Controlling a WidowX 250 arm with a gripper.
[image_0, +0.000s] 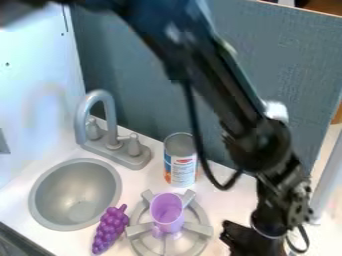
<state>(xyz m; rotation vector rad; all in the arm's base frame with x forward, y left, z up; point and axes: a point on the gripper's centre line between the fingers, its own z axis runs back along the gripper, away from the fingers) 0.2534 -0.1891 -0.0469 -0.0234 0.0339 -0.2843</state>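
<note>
Black arm (210, 85) slants down to right, gripper (250, 241) low beside burner; cannot tell if open, closed or gripping. White table (145, 182) carries sink (48, 195), grey burner (139, 229) and faucet (112, 122), spout arched toward basin. Can (180, 162) upright on its base. Purple grapes (109, 230) lie between sink and burner. Purple cup (167, 210) on burner, prongs apparently supporting it.

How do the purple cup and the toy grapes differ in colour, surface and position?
The cup is light purple; the grapes are darker. The cup's wall is smooth, while the grapes are knobbly. The cup stands on the burner; the grapes lie on the counter. Both are purple.
</note>
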